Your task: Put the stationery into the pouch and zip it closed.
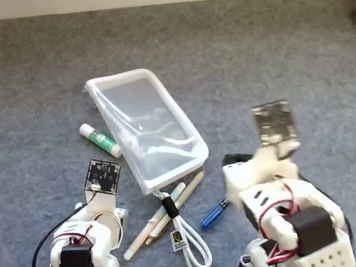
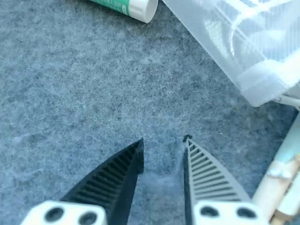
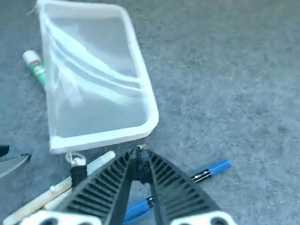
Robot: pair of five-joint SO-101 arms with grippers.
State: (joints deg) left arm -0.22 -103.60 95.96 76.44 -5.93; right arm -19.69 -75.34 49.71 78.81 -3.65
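A translucent white mesh pouch (image 1: 144, 128) lies flat in the middle of the grey carpet. A green-and-white glue stick (image 1: 99, 139) rests just to its left. Pale pens (image 1: 159, 214), a coiled white cable (image 1: 192, 241) and a blue pen (image 1: 214, 213) lie in front of the pouch. My left gripper (image 2: 164, 140) hovers open over bare carpet, between the glue stick (image 2: 126, 5) and the pouch's near corner (image 2: 262, 79). My right gripper (image 3: 140, 154) is shut on nothing, just in front of the pouch's near edge (image 3: 101, 138), above the blue pen (image 3: 208, 173).
The carpet (image 1: 272, 47) stretches free to the far side and to the right. A black band (image 3: 78, 174) ties the cable beside the pale pens (image 3: 56, 192). The left gripper's tip (image 3: 11, 161) shows at the edge of the right wrist view.
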